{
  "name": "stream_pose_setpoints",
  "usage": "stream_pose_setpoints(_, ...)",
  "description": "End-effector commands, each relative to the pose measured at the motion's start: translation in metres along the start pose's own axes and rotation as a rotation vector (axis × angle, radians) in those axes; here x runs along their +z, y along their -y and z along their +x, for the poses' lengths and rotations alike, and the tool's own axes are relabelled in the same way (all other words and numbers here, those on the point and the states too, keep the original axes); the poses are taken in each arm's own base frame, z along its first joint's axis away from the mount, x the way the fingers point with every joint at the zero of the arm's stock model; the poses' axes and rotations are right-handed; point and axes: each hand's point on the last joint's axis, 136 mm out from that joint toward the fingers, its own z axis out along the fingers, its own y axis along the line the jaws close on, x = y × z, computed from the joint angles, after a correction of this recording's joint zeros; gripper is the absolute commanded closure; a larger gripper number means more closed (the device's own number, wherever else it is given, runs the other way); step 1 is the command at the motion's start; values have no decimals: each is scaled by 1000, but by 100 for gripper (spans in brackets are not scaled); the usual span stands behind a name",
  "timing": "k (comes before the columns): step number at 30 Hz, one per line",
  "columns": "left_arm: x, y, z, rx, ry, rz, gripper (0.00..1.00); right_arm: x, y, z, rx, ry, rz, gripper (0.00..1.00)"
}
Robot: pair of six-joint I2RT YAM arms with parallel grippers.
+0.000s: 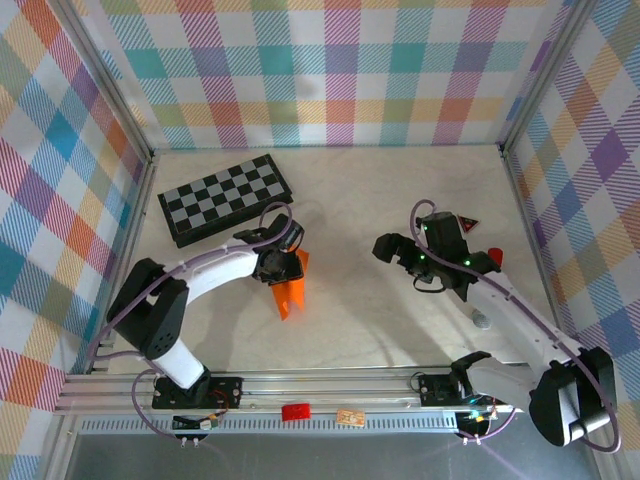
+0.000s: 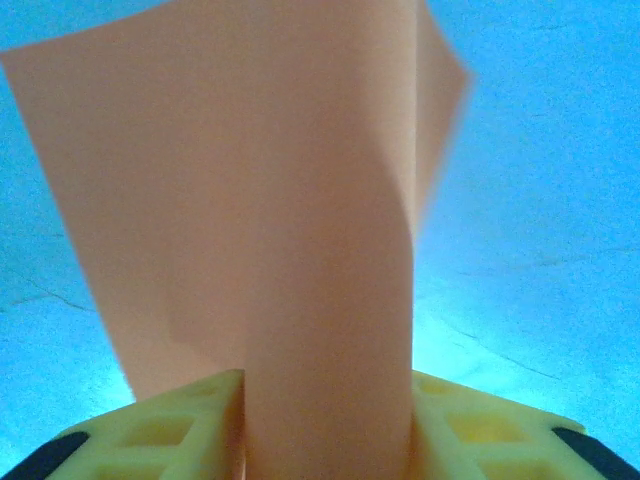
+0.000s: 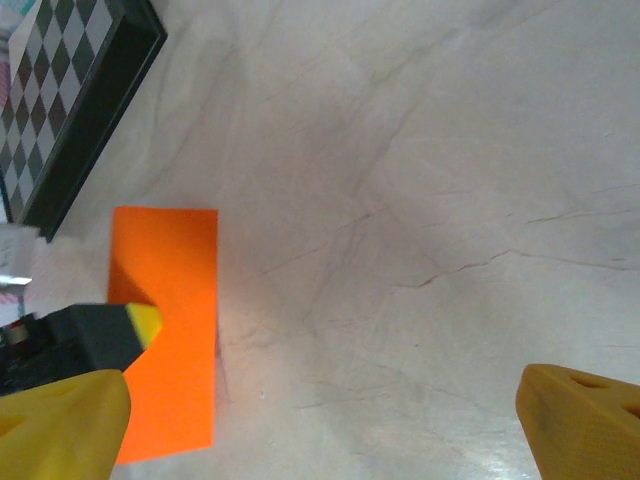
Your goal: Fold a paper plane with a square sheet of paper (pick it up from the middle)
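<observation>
With left gripper [image 1: 286, 272] fingers [image 2: 160, 435] clamped on paper [image 1: 290, 300], five o'clock of chessboard [image 1: 225, 200], seemingly begins pickup; needs gentle lift next, right gripper [image 3: 320, 420] agape.

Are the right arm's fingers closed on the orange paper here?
No. The right wrist view shows the right fingers wide apart over bare table, with the orange paper off to one side.
</observation>
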Motion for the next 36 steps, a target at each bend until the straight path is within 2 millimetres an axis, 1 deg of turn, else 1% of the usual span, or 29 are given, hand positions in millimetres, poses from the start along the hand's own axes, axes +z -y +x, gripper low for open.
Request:
stream_pose_setpoints(1,-18,22,2,-55,36,119,60,-3,5,-10,14,92,14,1)
stream_pose_setpoints(5,-33,35,10,-61,47,220,61,-7,-4,-8,69,77,-37,1)
stream_pose_setpoints(8,-40,46,16,-71,34,311,61,-8,-12,4,95,11,-88,1)
stream_pose_setpoints(11,-48,61,18,-71,22,413,61,-6,-13,21,141,-66,-113,1)
stream_pose_setpoints(14,-52,66,21,-70,15,464,62,-3,-16,36,170,-127,-163,1)
stream_pose_setpoints(16,-54,70,23,-78,13,503,62,-2,-18,42,188,-143,-198,1)
stream_pose_setpoints(19,-49,75,28,-99,-1,565,62,-2,-19,42,197,-133,-218,1)
stream_pose_setpoints(21,-41,78,33,-108,-24,593,62,-3,-18,38,188,-113,-205,1)
stream_pose_setpoints(23,-33,82,34,-120,-44,614,62,-4,-16,32,179,-83,-184,1)
stream_pose_setpoints(26,-25,91,34,-124,-67,648,62,-5,-8,21,207,-30,-121,1)
stream_pose_setpoints(29,-16,94,34,-125,-78,647,62,-7,-5,15,207,-1,-97,1)
stream_pose_setpoints(33,-3,99,36,-136,-110,661,62,-6,-15,20,118,-31,-154,1)
stream_pose_setpoints(35,0,102,36,-142,-118,674,62,-5,-17,25,94,-63,-169,1)
stream_pose_setpoints(36,2,103,37,-141,-125,673,62,-2,-15,28,97,-76,-162,2)
